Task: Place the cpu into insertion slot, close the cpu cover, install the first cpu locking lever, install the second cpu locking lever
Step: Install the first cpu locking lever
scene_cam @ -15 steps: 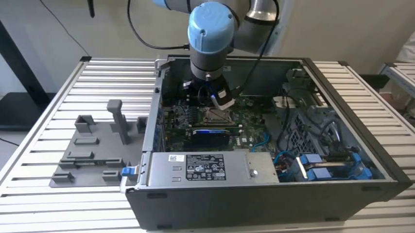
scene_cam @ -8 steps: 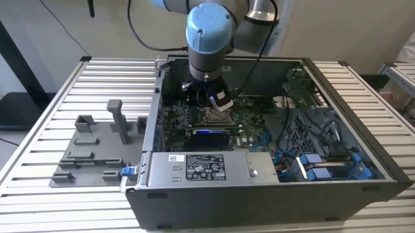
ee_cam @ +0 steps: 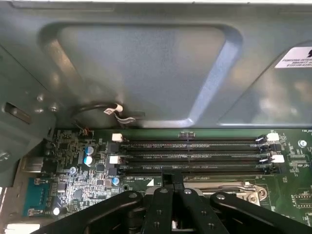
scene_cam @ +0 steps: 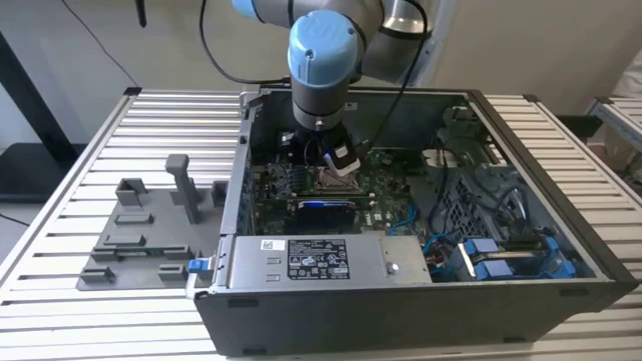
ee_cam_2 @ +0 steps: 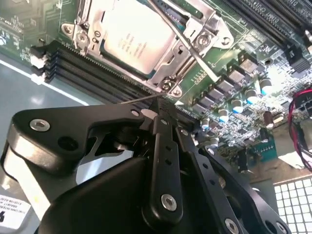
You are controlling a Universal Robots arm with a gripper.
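1. A grey fixture (scene_cam: 131, 241) lay on the table (scene_cam: 60, 135), at the exterior view's left.
2. Inside the case (scene_cam: 561, 226), the cpu (ee_cam_2: 134, 39) sat socketed under the lowered cpu cover (ee_cam_2: 90, 24).
3. My fingers (ee_cam_2: 161, 103) hung pressed together just beside it; they held nothing.

In the exterior view our one arm (scene_cam: 321, 45) reaches in from above, bent at a blue-capped joint (scene_cam: 323, 37). Below it the grey wrist (scene_cam: 319, 113) points almost straight down. Under the wrist hangs our pincer (scene_cam: 331, 162), tips lowest. In both wrist views we see its black linkage bars (ee_cam_2: 163, 161) slope inward from either side to a narrow point. There the fingertips (ee_cam: 168, 179) sit pressed together, and we make out no gap between them.
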